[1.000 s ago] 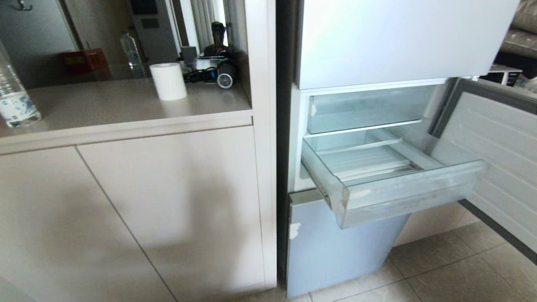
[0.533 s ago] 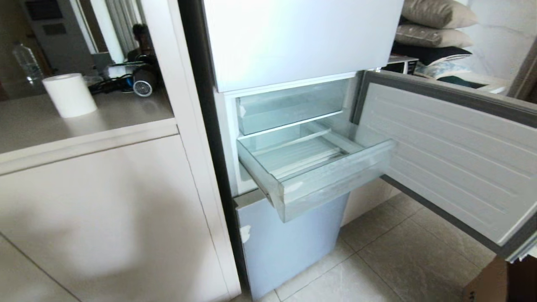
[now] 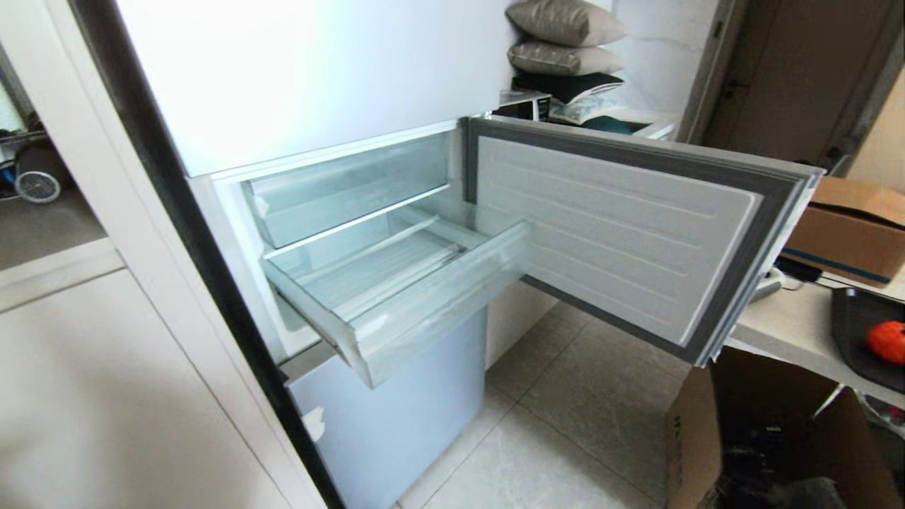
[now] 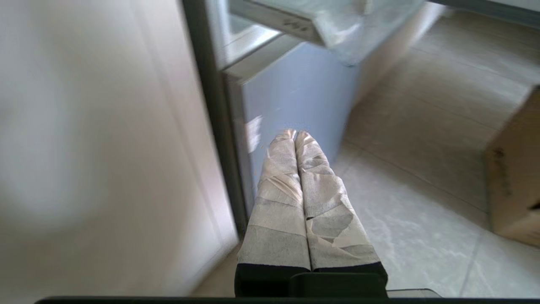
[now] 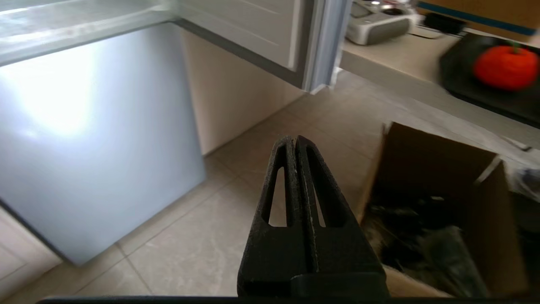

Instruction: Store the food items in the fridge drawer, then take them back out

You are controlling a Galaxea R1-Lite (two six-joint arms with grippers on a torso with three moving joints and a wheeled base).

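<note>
The fridge drawer (image 3: 396, 297) stands pulled well out of the open compartment, with the fridge door (image 3: 622, 226) swung wide to the right; you can read this as a staging layout, drawer open and nothing visible on its ribbed floor, so food can be dropped in from above without a separate opening step. The only food item in sight, an orange-red round fruit (image 3: 888, 341), lies on a dark tray (image 3: 859, 353) on the light counter (image 3: 785, 322) at the far right, well apart from the drawer and beyond the door's edge. A cardboard box (image 3: 714, 431) sits on the floor below that counter, between you and the fruit. Neither arm shows in the head view. The left gripper (image 4: 295, 134) hangs low, pointing at the floor near the fridge's lower door (image 4: 295, 93), its taped fingers pressed together on nothing. The right gripper (image 5: 294, 138) points down toward the tiles beside the box, black fingers likewise pressed together and empty. Judgement: storing has not begun; your next reach is to the fruit.
</note>
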